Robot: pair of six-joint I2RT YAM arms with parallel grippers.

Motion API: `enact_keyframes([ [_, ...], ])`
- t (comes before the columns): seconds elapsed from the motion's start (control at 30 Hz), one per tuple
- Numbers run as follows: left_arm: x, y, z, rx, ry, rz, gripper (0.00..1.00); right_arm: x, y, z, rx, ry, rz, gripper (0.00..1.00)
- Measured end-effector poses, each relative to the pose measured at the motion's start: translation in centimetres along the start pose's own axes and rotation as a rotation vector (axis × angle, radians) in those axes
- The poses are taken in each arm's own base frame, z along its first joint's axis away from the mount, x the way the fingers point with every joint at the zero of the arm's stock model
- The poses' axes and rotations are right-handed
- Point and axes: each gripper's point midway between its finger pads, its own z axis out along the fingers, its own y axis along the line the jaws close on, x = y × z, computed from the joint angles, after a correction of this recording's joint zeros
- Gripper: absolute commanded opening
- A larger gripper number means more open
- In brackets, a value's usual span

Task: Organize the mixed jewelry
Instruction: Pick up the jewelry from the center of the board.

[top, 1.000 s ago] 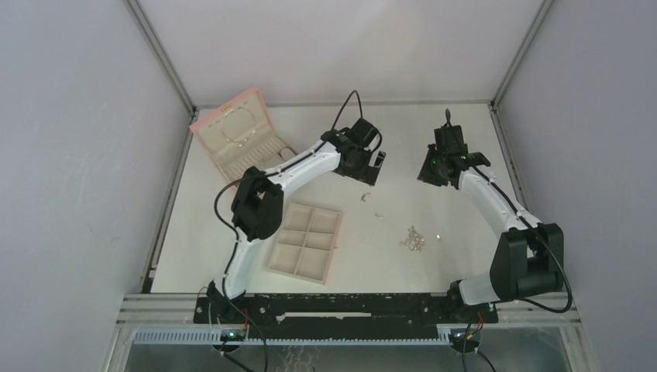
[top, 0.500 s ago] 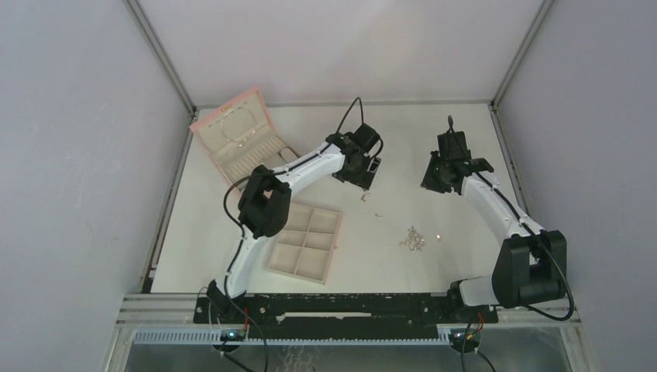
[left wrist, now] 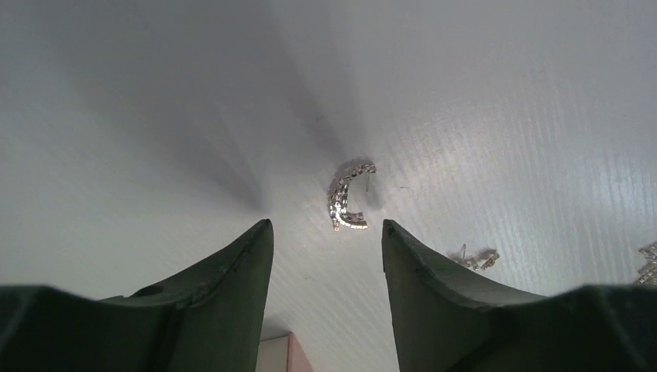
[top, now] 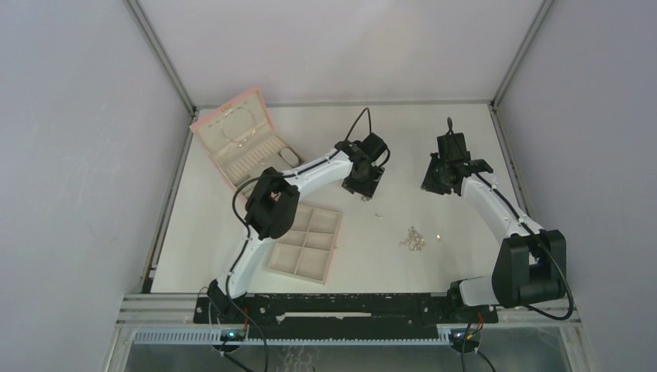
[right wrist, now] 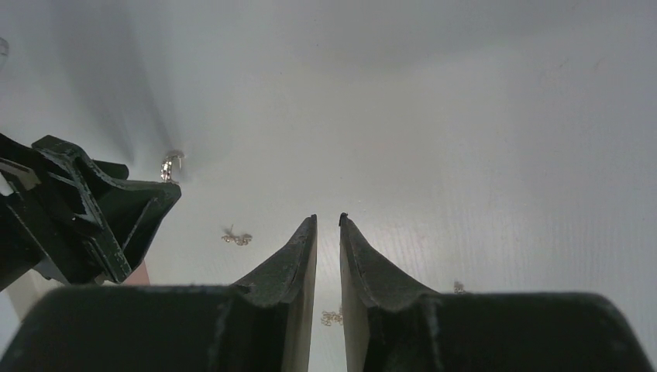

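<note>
Shifted back and lower, left gripper hangs spread; curved earring lies just ahead, centred, pointing lengthwise away.

Top view: even, diffuse overhead light. White bench is bright and not clipped, with only faint soft shadows under both arms. Chain cluster right of centre is too small to resolve, just a speckle plus one pinpoint glint beside it.

Left wrist: curved earring is sharp and sparkling, with a small shadow. A broad grey shadow fans off to the upper left; the bench is brighter to the right. Left gripper is underexposed and soft.

Right wrist: the centre is bright, falling off to grey at top left. Right gripper is near-black with little detail, and distant pieces are blurry.
</note>
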Motion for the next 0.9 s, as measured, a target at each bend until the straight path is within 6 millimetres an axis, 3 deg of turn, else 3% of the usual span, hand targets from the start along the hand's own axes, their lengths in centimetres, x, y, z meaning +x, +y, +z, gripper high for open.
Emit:
enact_keyframes([
  [0.3,0.63,-0.17,0.92,0.001,0.022,-0.006,0.44,0.22,-0.12,0.14,0.002,0.004,0.0,0.25],
  [0.73,0.6,0.01,1.02,0.001,0.025,-0.021,0.4,0.36,-0.21,0.21,0.004,0.007,-0.005,0.24],
  [0.9,0.59,-0.06,1.05,0.008,0.026,-0.021,0.19,0.36,-0.17,0.2,0.002,0.008,-0.006,0.25],
])
